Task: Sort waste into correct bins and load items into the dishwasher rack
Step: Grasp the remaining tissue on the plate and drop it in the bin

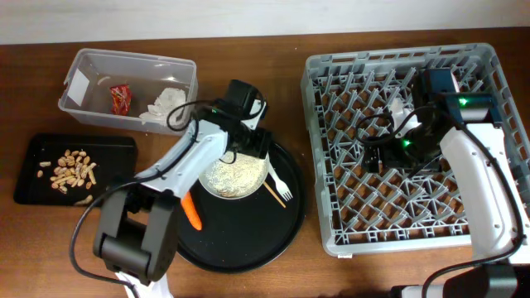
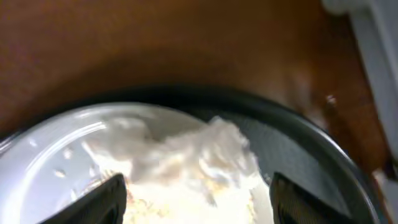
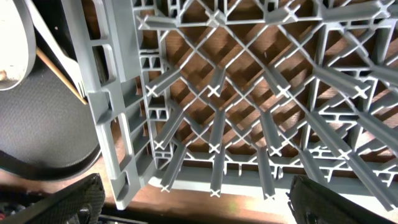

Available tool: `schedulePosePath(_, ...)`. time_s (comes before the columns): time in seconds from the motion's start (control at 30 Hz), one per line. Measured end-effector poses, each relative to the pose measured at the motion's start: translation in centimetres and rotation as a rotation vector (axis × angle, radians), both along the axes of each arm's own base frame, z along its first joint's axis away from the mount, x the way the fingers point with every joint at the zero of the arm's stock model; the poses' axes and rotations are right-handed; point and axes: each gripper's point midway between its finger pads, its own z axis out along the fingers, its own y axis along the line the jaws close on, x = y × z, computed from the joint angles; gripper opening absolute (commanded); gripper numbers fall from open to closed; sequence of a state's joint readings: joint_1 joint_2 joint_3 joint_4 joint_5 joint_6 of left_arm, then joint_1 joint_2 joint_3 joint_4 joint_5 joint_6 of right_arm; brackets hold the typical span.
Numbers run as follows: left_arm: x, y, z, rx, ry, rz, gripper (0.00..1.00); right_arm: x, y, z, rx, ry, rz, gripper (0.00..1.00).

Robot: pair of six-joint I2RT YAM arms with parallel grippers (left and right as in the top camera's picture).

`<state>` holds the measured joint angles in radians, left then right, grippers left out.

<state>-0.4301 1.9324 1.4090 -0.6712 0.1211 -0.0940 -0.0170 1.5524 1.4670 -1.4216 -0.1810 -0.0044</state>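
A white plate (image 1: 234, 176) covered with rice grains (image 1: 228, 178) lies on the round black tray. My left gripper (image 1: 252, 151) hovers open over the plate's far right rim. In the left wrist view the open gripper (image 2: 199, 205) is just above the plate (image 2: 50, 162), with a crumpled white mass (image 2: 199, 155) lying between and ahead of the fingers. A white fork (image 1: 280, 184) and a thin wooden stick (image 1: 272, 192) lie right of the plate, and a carrot piece (image 1: 192, 211) left of it. My right gripper (image 1: 374, 156) is open and empty over the grey dishwasher rack (image 1: 331, 223), seen as lattice in the right wrist view (image 3: 249, 112).
A clear tub (image 1: 83, 103) at the back left holds a red wrapper (image 1: 121, 98) and white tissues (image 1: 166, 103). A shallow black tray (image 1: 33, 153) at the left holds peanuts (image 1: 73, 172). The round black tray (image 1: 248, 240) lies close to the rack's left wall. Nothing sits in the rack.
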Motion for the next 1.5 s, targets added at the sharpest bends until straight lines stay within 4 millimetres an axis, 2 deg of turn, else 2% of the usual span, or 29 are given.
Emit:
schedulePosePath(0.03, 0.2, 0.3, -0.6, 0.014, -0.017, 0.009, 0.68, 0.0, 0.0, 0.0, 0.000, 0.001, -0.001, 0.98)
schedulePosePath(0.07, 0.4, 0.6, -0.9, 0.020, -0.027, 0.016, 0.57, -0.1, 0.0, 0.0, 0.000, 0.003, 0.000, 0.98)
schedulePosePath(0.1, 0.4, 0.7, -1.2, 0.026, -0.032, 0.022, 0.35, -0.1, 0.0, 0.0, 0.000, 0.003, 0.000, 0.98)
schedulePosePath(0.13, 0.3, 0.9, -1.5, 0.031, -0.030, 0.027, 0.18, -0.1, 0.0, 0.0, 0.000, 0.004, 0.000, 0.98)
schedulePosePath(0.2, 0.4, 0.9, -1.4, 0.032, -0.038, 0.029, 0.01, -0.1, 0.0, 0.0, 0.000, 0.004, -0.001, 0.98)
schedulePosePath(0.33, 0.4, 1.0, -1.4, 0.036, -0.038, 0.030, 0.00, -0.1, 0.0, 0.0, 0.000, 0.004, 0.000, 0.98)
schedulePosePath(0.43, -0.5, 1.4, -1.1, 0.049, -0.010, 0.030, 0.01, -0.1, 0.0, 0.0, 0.000, 0.003, 0.000, 0.99)
schedulePosePath(0.47, -0.5, 1.4, 0.3, 0.038, -0.032, 0.030, 0.01, -0.1, 0.0, 0.0, 0.000, 0.004, 0.000, 0.98)
schedulePosePath(0.53, 0.0, 1.2, 5.0, -0.010, -0.134, 0.033, 0.00, -0.1, 0.0, 0.0, 0.000, 0.004, 0.000, 0.98)
schedulePosePath(0.57, 0.0, 1.2, 6.5, -0.022, -0.160, 0.034, 0.01, -0.1, 0.0, 0.0, 0.000, 0.003, 0.000, 0.98)
schedulePosePath(0.6, -0.1, 1.2, 7.1, -0.026, -0.168, 0.034, 0.34, -0.1, 0.0, 0.0, 0.000, 0.003, 0.000, 0.98)
schedulePosePath(0.63, -0.4, 1.4, 7.0, -0.021, -0.156, 0.034, 0.61, -0.1, 0.0, 0.0, 0.000, 0.003, 0.000, 0.98)
schedulePosePath(0.67, -0.5, 1.4, 6.8, -0.017, -0.149, 0.031, 0.61, -0.1, 0.0, 0.0, 0.000, 0.004, 0.000, 0.98)
schedulePosePath(0.77, -0.5, 1.3, 6.4, -0.018, -0.137, 0.034, 0.61, -0.1, 0.0, 0.0, 0.000, 0.003, 0.000, 0.98)
schedulePosePath(0.83, -0.4, 1.1, 4.0, 0.000, -0.088, 0.030, 0.61, -0.1, 0.0, 0.0, 0.000, 0.005, -0.001, 0.99)
schedulePosePath(0.9, -0.3, 0.7, -1.0, 0.034, -0.001, 0.020, 0.49, -0.1, 0.0, 0.0, 0.000, 0.005, 0.000, 0.98)
schedulePosePath(0.97, -0.5, 0.3, -3.3, 0.033, 0.043, 0.014, 0.16, -0.1, 0.0, 0.0, 0.000, 0.006, 0.000, 0.98)
schedulePosePath(1.0, -0.3, 0.1, -3.2, 0.026, 0.036, 0.014, 0.01, -0.2, 0.0, 0.0, 0.000, 0.006, 0.000, 0.98)
schedulePosePath(1.2, -0.2, 0.1, -3.0, 0.022, 0.032, 0.014, 0.01, -0.2, 0.0, 0.0, 0.000, 0.007, -0.001, 0.98)
schedulePosePath(1.23, -0.2, 0.1, -2.6, 0.020, 0.025, 0.014, 0.01, -0.2, 0.0, 0.0, 0.000, 0.007, 0.000, 0.98)
schedulePosePath(1.37, -0.6, 0.3, 1.1, -0.004, -0.025, 0.014, 0.01, -0.2, 0.0, 0.0, 0.000, 0.007, 0.000, 0.98)
schedulePosePath(1.47, -1.4, 0.7, 2.6, -0.004, -0.025, 0.022, 0.00, -0.2, 0.0, 0.0, 0.000, 0.007, -0.001, 0.98)
schedulePosePath(1.5, -1.4, 0.8, 2.6, 0.004, -0.023, 0.024, 0.01, -0.2, 0.0, 0.0, 0.000, 0.007, 0.000, 0.98)
